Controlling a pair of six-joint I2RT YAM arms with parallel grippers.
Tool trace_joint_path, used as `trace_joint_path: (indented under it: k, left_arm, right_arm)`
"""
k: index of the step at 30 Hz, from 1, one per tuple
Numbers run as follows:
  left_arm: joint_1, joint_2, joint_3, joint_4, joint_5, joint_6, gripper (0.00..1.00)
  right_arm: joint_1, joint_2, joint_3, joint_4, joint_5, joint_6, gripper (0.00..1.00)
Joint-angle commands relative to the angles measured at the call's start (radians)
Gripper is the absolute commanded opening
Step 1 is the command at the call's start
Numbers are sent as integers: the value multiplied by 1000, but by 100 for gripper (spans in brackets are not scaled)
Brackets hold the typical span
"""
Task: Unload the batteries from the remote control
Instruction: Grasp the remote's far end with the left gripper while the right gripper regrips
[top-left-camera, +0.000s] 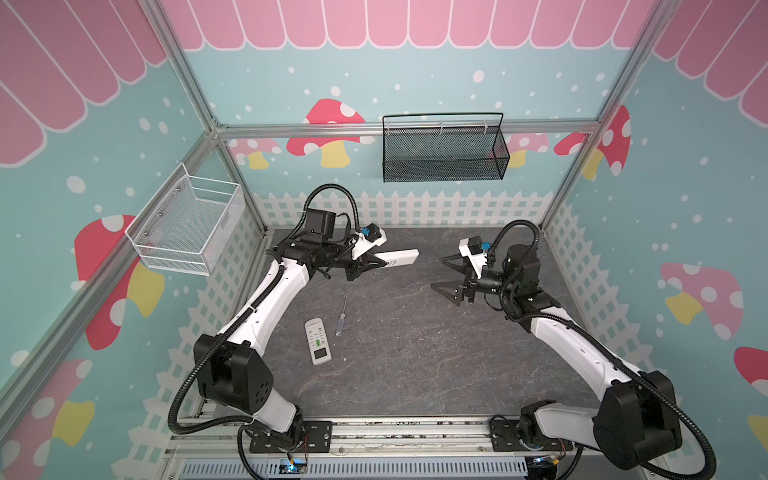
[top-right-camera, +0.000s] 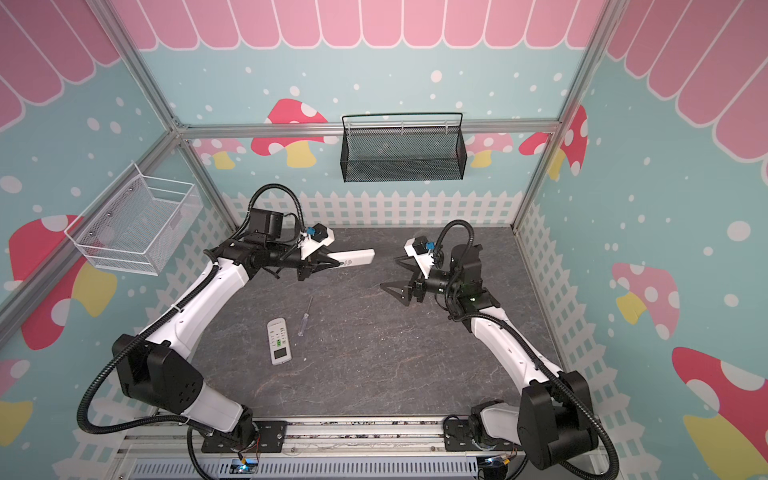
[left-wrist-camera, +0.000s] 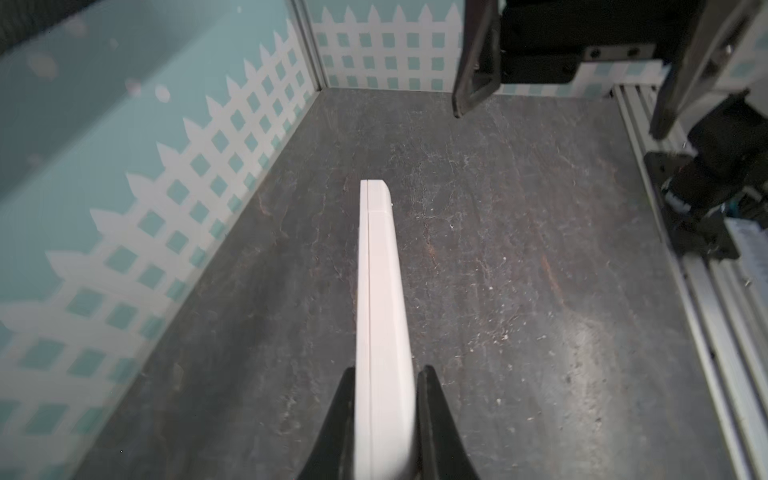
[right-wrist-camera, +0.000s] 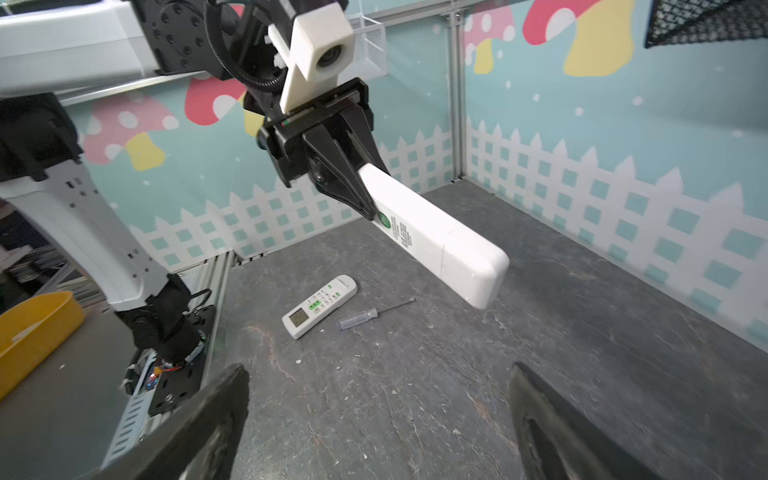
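**Battery-removal cell: one remote held aloft, no cells exposed yet.**

Nearest is the second remote (top-left-camera: 318, 341), face up on the table (top-left-camera: 415, 374), with the clear-handled screwdriver (top-left-camera: 340, 318) just beside it. Both appear parked for later. Beyond them, the left gripper (top-left-camera: 376, 262) is clamped on one end of the held remote (right-wrist-camera: 436, 241), raised off the table with its back toward the right gripper (top-left-camera: 438, 273). That gripper is spread wide and empty, well apart, probably positioned to work the closed battery cover (right-wrist-camera: 469, 270). The batteries are not visible and are presumably inside the remotes. Farthest is the black mesh basket (top-left-camera: 442, 153) on the rear wall.
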Motion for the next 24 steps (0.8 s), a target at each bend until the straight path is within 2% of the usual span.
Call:
trace_joint_path:
  k: [1, 4, 5, 7, 10, 15, 21, 24]
  left_arm:
    - [2, -5, -123, 77, 51, -640, 0]
    - [0, 5, -259, 268, 41, -969, 0]
    - [-2, -9, -340, 409, 61, -1071, 0]
    - [-3, -25, -468, 641, 114, -1169, 0]
    - [-7, -10, -579, 802, 133, -1263, 0]
    - [-24, 12, -645, 872, 155, -1195, 0]
    - [-53, 34, -644, 877, 192, -1157, 0]
    - [-87, 52, -627, 839, 201, -1104, 0]
  right_arm:
    - [10, -13, -63, 68, 185, 84, 95]
    - [19, -19, -96, 53, 241, 125, 94]
    - [23, -8, -109, 55, 245, 145, 94]
    - [27, 32, -120, 47, 222, 159, 93]
    - [28, 122, -111, -13, 215, 182, 90]
    - [34, 252, -144, 58, 129, 274, 86]
    - [52, 359, -158, 226, 18, 359, 83]
    - [54, 415, -144, 282, -32, 390, 78]
